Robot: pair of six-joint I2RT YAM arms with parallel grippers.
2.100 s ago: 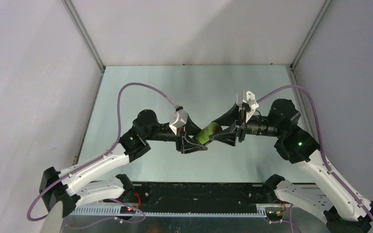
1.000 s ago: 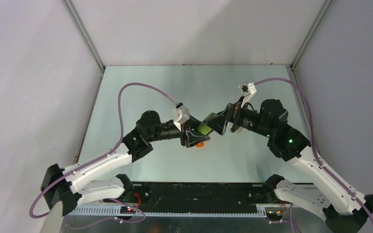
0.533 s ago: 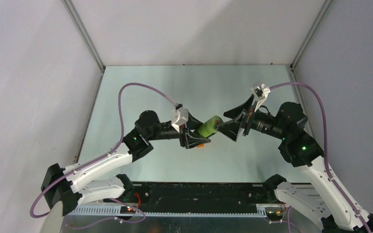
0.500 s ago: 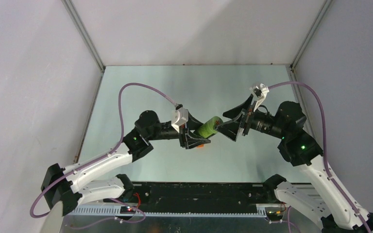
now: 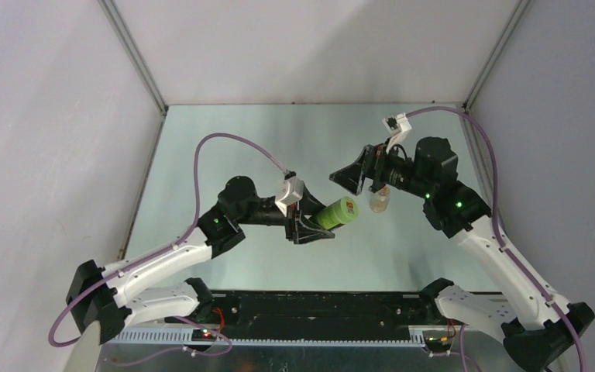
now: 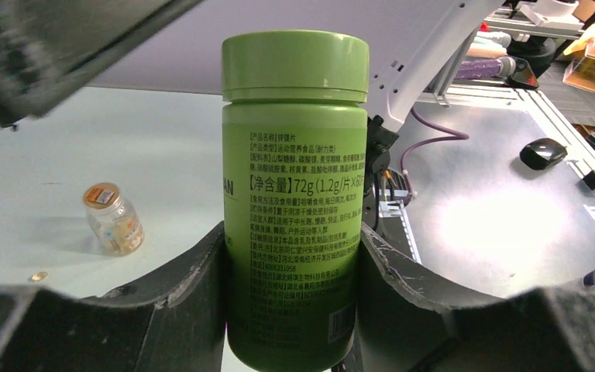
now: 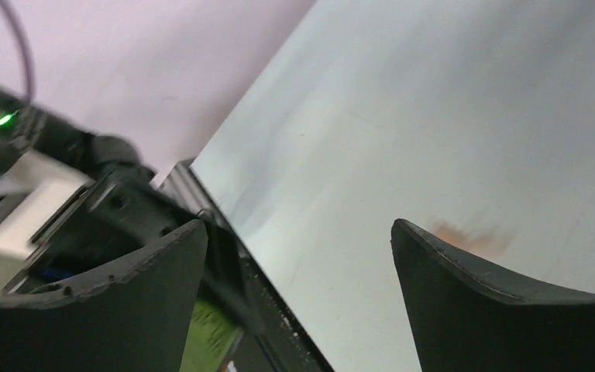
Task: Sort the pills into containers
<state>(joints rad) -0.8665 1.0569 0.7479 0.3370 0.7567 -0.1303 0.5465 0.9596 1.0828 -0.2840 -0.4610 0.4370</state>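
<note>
The left end effector (image 6: 290,267) pinches the green bottle (image 6: 294,155) around its lower body, with the cap pointing away from the fingers and held above the surface (image 5: 225,147). A gap separates the cap from the right end effector (image 7: 296,232), whose fingers are spread with nothing between them. The orange-topped vial (image 5: 380,200) sits on the surface just beside the right end effector, past the bottle's cap. A small yellow pill (image 6: 39,276) lies near the vial. Both end effectors are mid-surface, well apart from the side walls and the far edge.
</note>
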